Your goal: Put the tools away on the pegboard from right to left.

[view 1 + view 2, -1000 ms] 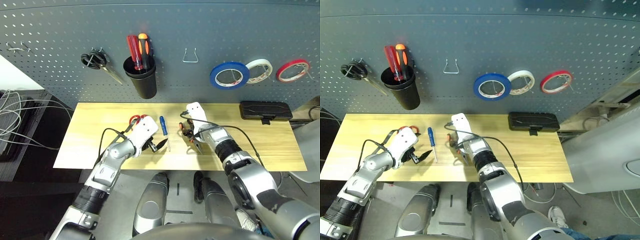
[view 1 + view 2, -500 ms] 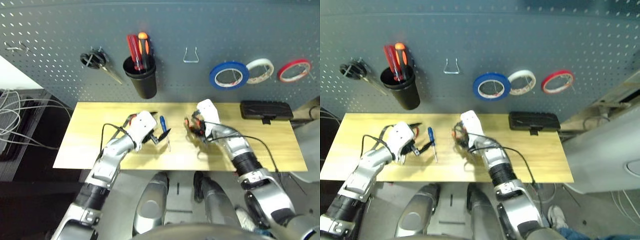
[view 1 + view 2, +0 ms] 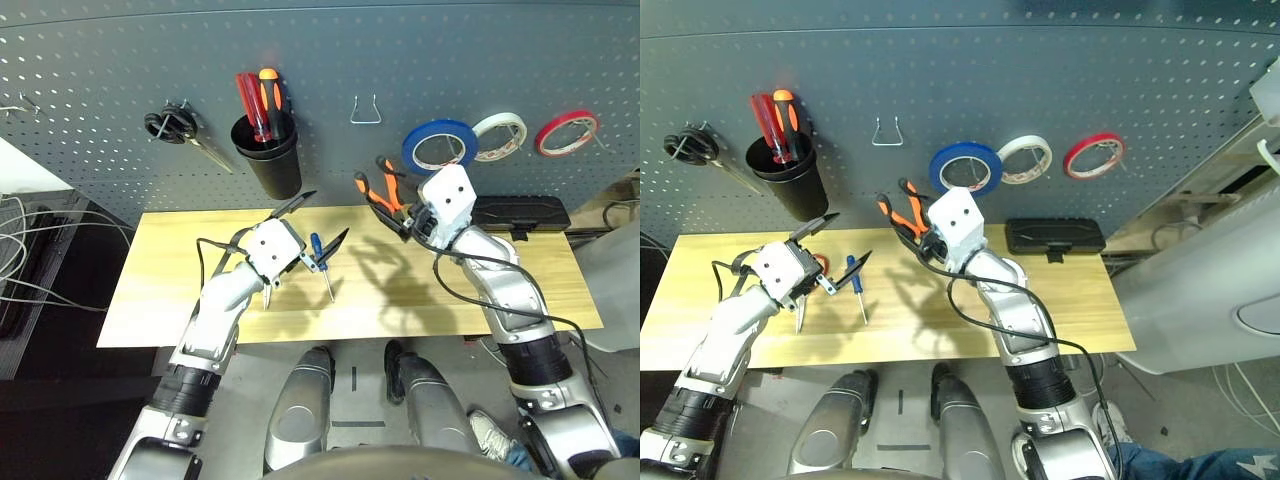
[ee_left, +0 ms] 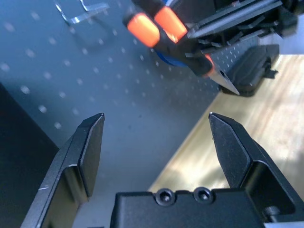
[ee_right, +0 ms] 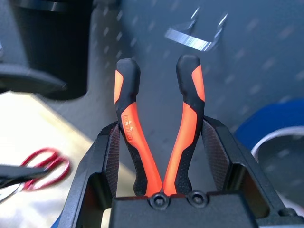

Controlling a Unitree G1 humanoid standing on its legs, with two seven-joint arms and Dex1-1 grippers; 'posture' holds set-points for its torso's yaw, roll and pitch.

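My right gripper (image 3: 398,208) is shut on the orange-and-black pliers (image 3: 380,190), holding them up in the air in front of the pegboard (image 3: 100,60), below the bare metal hook (image 3: 365,110). In the right wrist view the pliers' handles (image 5: 128,118) point toward that hook (image 5: 192,38). My left gripper (image 3: 327,213) is open and holds nothing, hovering over the blue-handled screwdriver (image 3: 318,247) on the table. The red-handled scissors (image 5: 45,161) lie on the table beside it, mostly hidden behind the left gripper from the head. The blue tape roll (image 3: 410,150) hangs on the pegboard.
On the pegboard hang black-handled scissors (image 3: 175,130), a black cup (image 3: 268,165) with red and orange screwdrivers, a white tape roll (image 3: 498,135) and a red one (image 3: 565,130). A black case (image 3: 520,212) lies at the wooden table's (image 3: 450,300) back right.
My right gripper has lifted the pliers off the table and carried them up toward the pegboard. The left gripper has risen a little above the screwdriver. The camera has shifted.
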